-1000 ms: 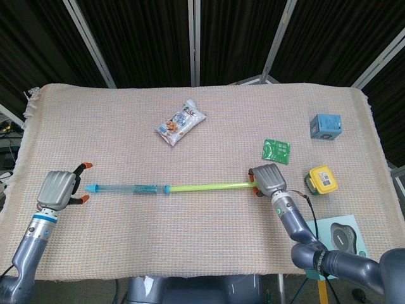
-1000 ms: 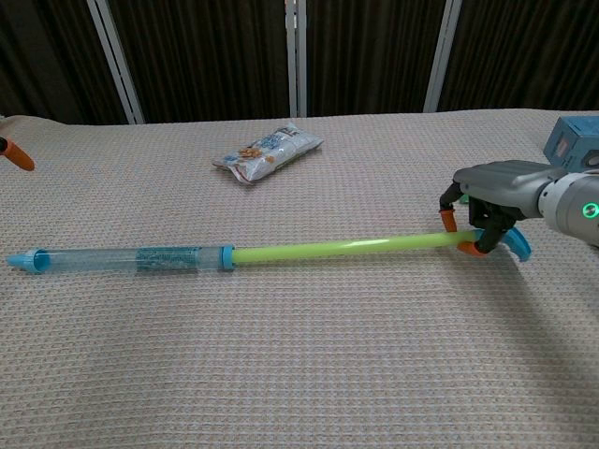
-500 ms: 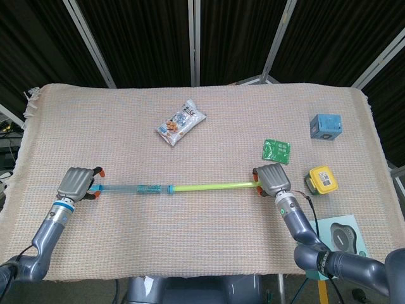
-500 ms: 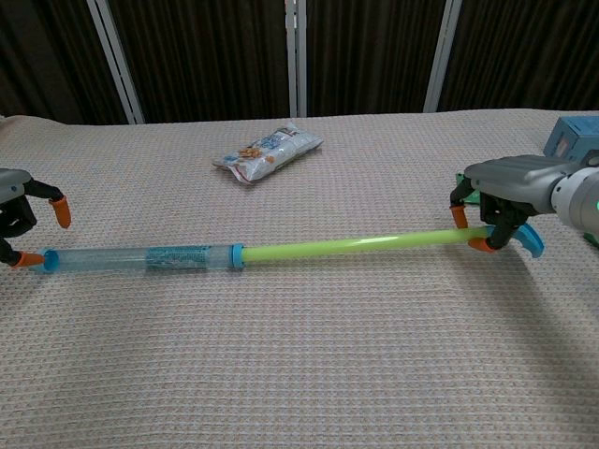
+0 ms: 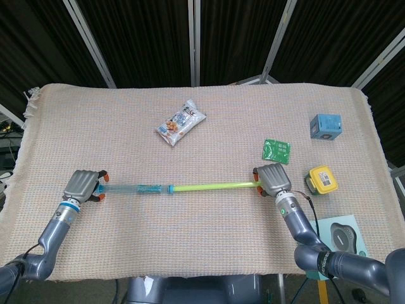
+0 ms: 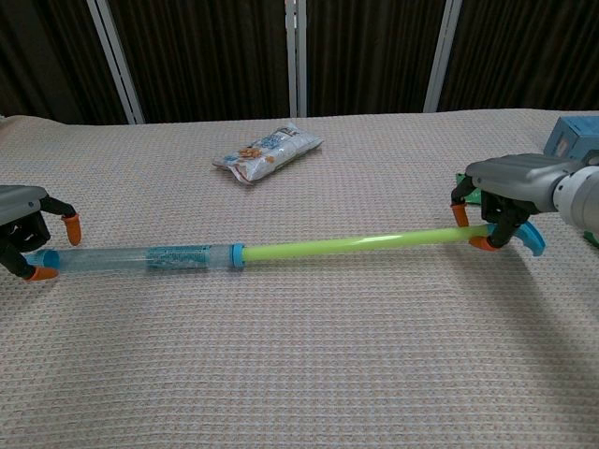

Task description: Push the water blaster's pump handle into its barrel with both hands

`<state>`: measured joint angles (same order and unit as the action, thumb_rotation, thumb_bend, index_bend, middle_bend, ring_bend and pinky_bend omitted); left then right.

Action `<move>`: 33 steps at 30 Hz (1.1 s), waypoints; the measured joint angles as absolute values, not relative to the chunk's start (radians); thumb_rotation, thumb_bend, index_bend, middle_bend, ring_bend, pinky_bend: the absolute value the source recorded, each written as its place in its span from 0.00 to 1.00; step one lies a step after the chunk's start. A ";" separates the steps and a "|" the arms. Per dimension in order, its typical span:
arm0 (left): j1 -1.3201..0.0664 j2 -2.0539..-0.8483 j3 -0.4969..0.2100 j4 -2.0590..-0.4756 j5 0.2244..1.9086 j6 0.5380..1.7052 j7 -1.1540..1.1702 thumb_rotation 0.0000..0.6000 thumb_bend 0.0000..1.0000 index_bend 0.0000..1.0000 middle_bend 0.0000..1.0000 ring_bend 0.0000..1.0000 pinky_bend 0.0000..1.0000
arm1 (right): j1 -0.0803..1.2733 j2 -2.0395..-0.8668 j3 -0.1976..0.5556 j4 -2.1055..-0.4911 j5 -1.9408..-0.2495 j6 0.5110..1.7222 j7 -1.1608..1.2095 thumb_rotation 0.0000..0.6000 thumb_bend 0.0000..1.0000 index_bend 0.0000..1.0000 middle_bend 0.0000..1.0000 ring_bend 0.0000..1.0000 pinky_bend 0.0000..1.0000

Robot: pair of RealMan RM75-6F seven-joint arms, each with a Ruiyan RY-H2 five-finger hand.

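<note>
The water blaster lies across the cloth: a clear barrel point(image 5: 136, 188) point(image 6: 140, 257) with blue ends on the left, a lime-green pump rod point(image 5: 212, 186) point(image 6: 351, 244) drawn out to the right. My left hand point(image 5: 82, 185) point(image 6: 23, 224) sits at the barrel's blue nozzle end, orange fingertips on either side of it. My right hand point(image 5: 272, 179) point(image 6: 510, 192) grips the rod's far end, where the blue handle point(image 6: 531, 239) pokes out behind its fingers.
A snack packet point(image 5: 181, 122) point(image 6: 267, 151) lies behind the blaster. A green packet point(image 5: 276, 151), a yellow box point(image 5: 321, 180) and a blue cube point(image 5: 325, 126) point(image 6: 571, 138) sit near my right hand. A pale case point(image 5: 342, 235) lies at the cloth's near right edge.
My left hand came down to the barrel's nozzle end and began to close around it. The whole blaster shifted slightly right, and my right hand went with it.
</note>
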<state>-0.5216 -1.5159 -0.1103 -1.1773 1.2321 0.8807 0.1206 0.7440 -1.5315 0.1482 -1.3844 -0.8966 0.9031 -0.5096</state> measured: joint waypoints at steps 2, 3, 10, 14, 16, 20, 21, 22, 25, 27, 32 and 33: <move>-0.528 -1.526 -0.112 -1.167 1.224 0.872 0.121 1.00 0.31 0.47 0.89 0.84 1.00 | 0.743 -1.532 0.147 -1.385 -0.898 0.906 -0.508 1.00 0.43 0.67 1.00 1.00 1.00; -0.530 -1.529 -0.113 -1.165 1.221 0.870 0.120 1.00 0.33 0.51 0.89 0.84 1.00 | 0.743 -1.532 0.147 -1.385 -0.898 0.907 -0.507 1.00 0.43 0.67 1.00 1.00 1.00; -0.539 -1.532 -0.119 -1.175 1.204 0.862 0.116 1.00 0.44 0.78 0.89 0.84 1.00 | 0.741 -1.525 0.148 -1.397 -0.897 0.911 -0.500 1.00 0.44 0.68 1.00 1.00 1.00; -0.542 -1.522 -0.132 -1.205 1.189 0.866 0.116 1.00 0.46 0.83 0.89 0.84 1.00 | 0.741 -1.515 0.157 -1.419 -0.891 0.915 -0.491 1.00 0.44 0.68 1.00 1.00 1.00; -0.544 -1.512 -0.142 -1.232 1.179 0.871 0.115 1.00 0.46 0.84 0.89 0.84 1.00 | 0.739 -1.506 0.168 -1.443 -0.881 0.922 -0.482 1.00 0.45 0.68 1.00 1.00 1.00; -0.549 -1.490 -0.161 -1.289 1.154 0.880 0.123 1.00 0.46 0.84 0.89 0.84 1.00 | 0.736 -1.491 0.190 -1.495 -0.845 0.944 -0.475 1.00 0.47 0.68 1.00 1.00 1.00; -0.552 -1.484 -0.166 -1.304 1.146 0.883 0.130 1.00 0.46 0.84 0.89 0.84 1.00 | 0.736 -1.488 0.193 -1.506 -0.836 0.946 -0.475 1.00 0.47 0.68 1.00 1.00 1.00; -0.554 -1.480 -0.169 -1.314 1.141 0.885 0.135 1.00 0.46 0.84 0.89 0.84 1.00 | 0.737 -1.484 0.196 -1.515 -0.829 0.947 -0.476 1.00 0.47 0.68 1.00 1.00 1.00; -0.563 -1.474 -0.177 -1.336 1.128 0.891 0.156 1.00 0.46 0.84 0.89 0.85 1.00 | 0.743 -1.475 0.201 -1.536 -0.816 0.951 -0.486 1.00 0.47 0.68 1.00 1.00 1.00; -0.569 -1.473 -0.180 -1.349 1.122 0.894 0.169 1.00 0.46 0.84 0.89 0.85 1.00 | 0.749 -1.473 0.203 -1.544 -0.810 0.953 -0.494 1.00 0.47 0.68 1.00 1.00 1.00; -0.586 -1.479 -0.186 -1.374 1.108 0.896 0.196 1.00 0.46 0.84 0.89 0.84 1.00 | 0.765 -1.480 0.208 -1.559 -0.795 0.953 -0.507 1.00 0.47 0.68 1.00 1.00 1.00; -0.591 -1.483 -0.187 -1.379 1.105 0.895 0.204 1.00 0.46 0.84 0.89 0.84 1.00 | 0.770 -1.485 0.209 -1.560 -0.792 0.953 -0.512 1.00 0.47 0.68 1.00 1.00 1.00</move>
<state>-0.5915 -1.4828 -0.1875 -1.3791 1.1048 0.8953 0.2036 0.7705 -1.4847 0.2088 -1.5603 -0.7917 0.9528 -0.5124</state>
